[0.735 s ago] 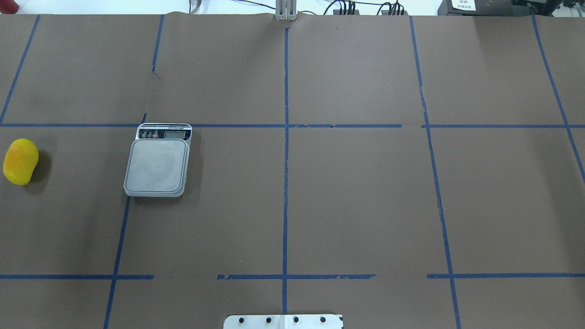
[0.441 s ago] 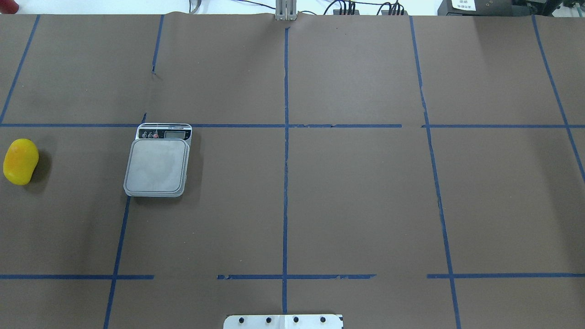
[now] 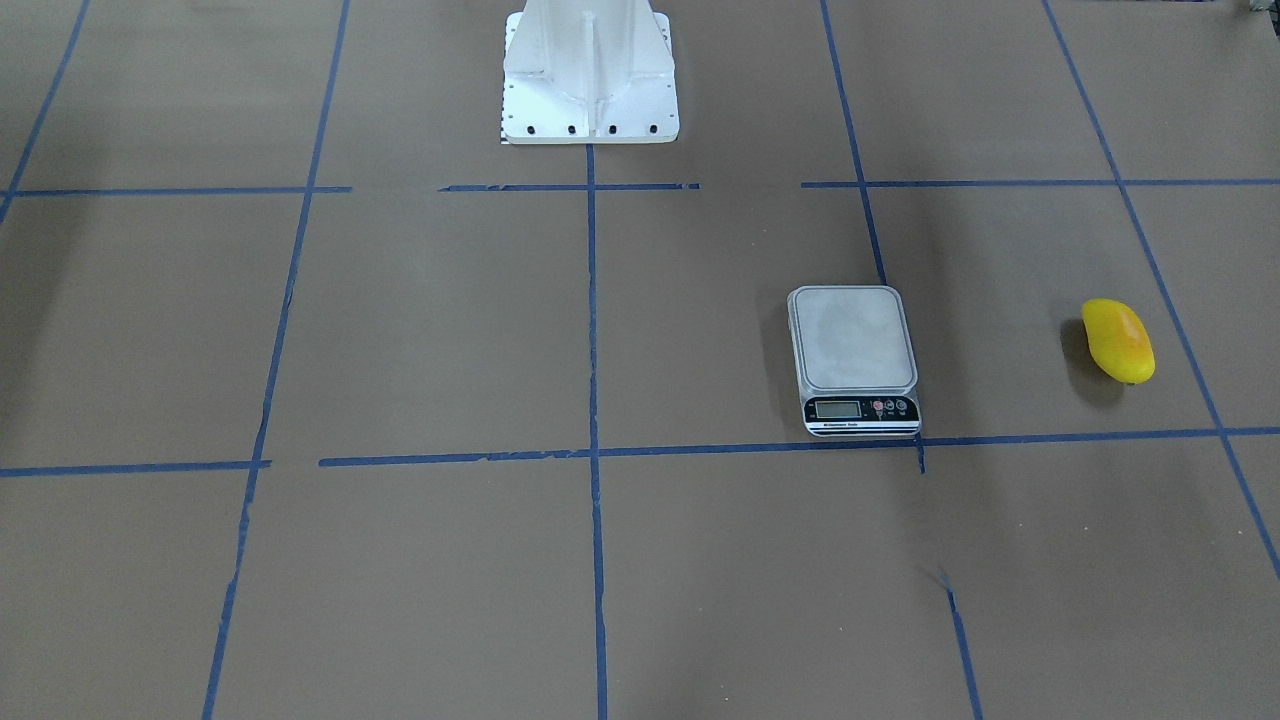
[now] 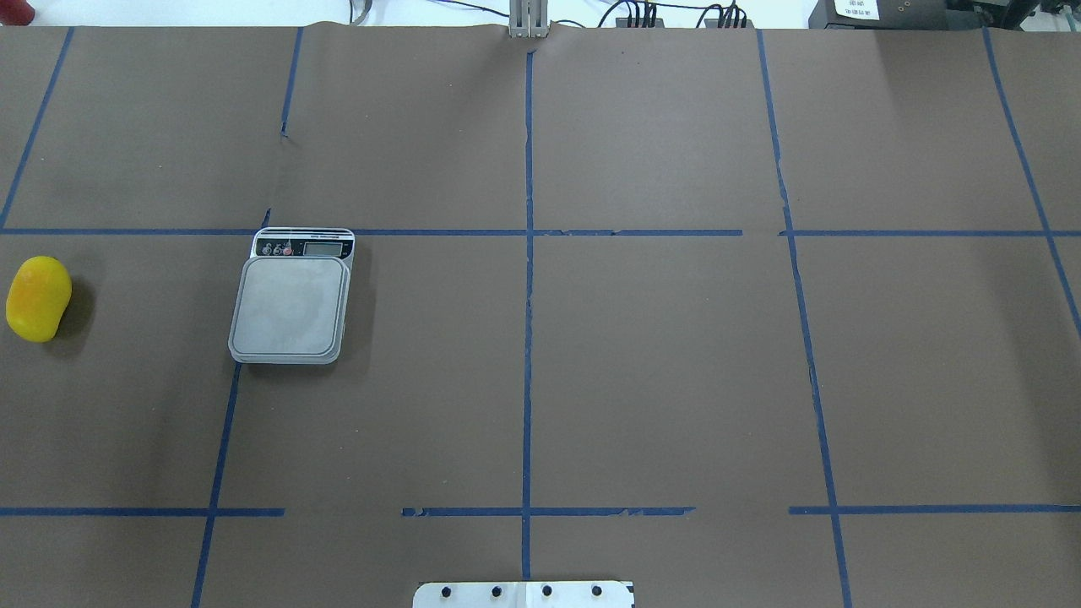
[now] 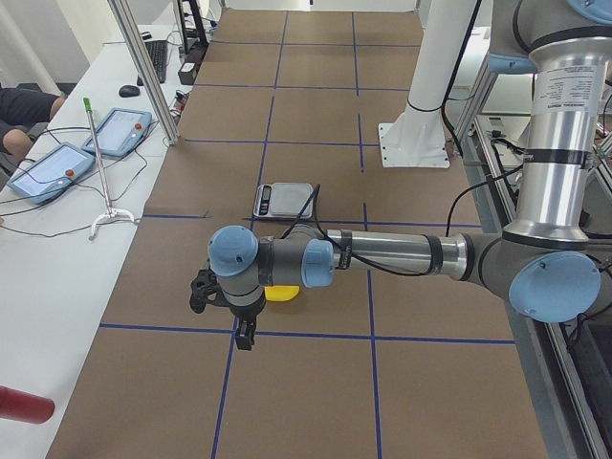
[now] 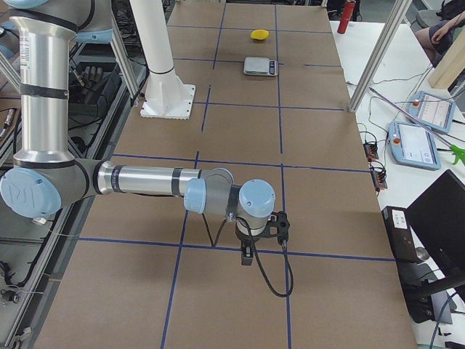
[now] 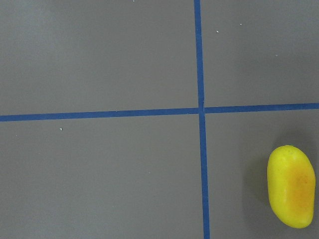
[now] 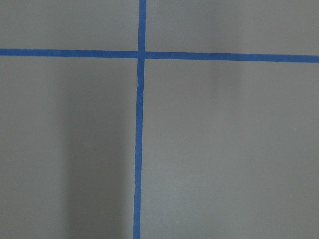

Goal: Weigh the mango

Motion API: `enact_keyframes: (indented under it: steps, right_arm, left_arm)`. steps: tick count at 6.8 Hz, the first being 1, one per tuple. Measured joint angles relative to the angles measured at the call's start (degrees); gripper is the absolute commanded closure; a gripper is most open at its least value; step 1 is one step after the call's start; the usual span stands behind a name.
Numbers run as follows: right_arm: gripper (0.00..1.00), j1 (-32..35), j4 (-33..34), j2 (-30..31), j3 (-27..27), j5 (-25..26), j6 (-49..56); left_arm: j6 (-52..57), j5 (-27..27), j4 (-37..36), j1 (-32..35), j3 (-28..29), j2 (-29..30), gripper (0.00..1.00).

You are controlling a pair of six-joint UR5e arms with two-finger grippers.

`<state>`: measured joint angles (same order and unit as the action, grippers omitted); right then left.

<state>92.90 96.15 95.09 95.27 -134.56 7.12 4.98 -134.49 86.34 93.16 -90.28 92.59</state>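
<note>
The yellow mango (image 4: 38, 299) with an orange blush lies on the brown table at the far left, apart from the grey scale (image 4: 290, 306). Both also show in the front view, the mango (image 3: 1118, 340) to the right of the scale (image 3: 852, 340). The scale's platform is bare. The left wrist view shows the mango (image 7: 291, 185) at its lower right. My left gripper (image 5: 246, 335) hangs above the table just in front of the mango (image 5: 280, 293); I cannot tell whether it is open or shut. My right gripper (image 6: 248, 256) hangs far from the scale (image 6: 260, 66); I cannot tell its state.
The white robot base (image 3: 588, 80) stands at the table's near middle edge. Blue tape lines (image 4: 528, 279) grid the table. A red bottle (image 6: 350, 11) and control tablets (image 5: 120, 131) are on the side bench beyond the table.
</note>
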Motion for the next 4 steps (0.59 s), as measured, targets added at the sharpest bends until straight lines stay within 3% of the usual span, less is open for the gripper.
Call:
enact_keyframes:
  steps: [2,4]
  right_arm:
    - [0.0,0.0,0.0,0.0,0.0,0.0,0.0]
    - [0.0,0.0,0.0,0.0,0.0,0.0,0.0]
  left_arm:
    - [-2.8,-1.1,0.2,-2.0,-0.3,0.5,0.0]
    - [-11.5,-2.0,4.0,-9.8,-0.8,1.0,0.0]
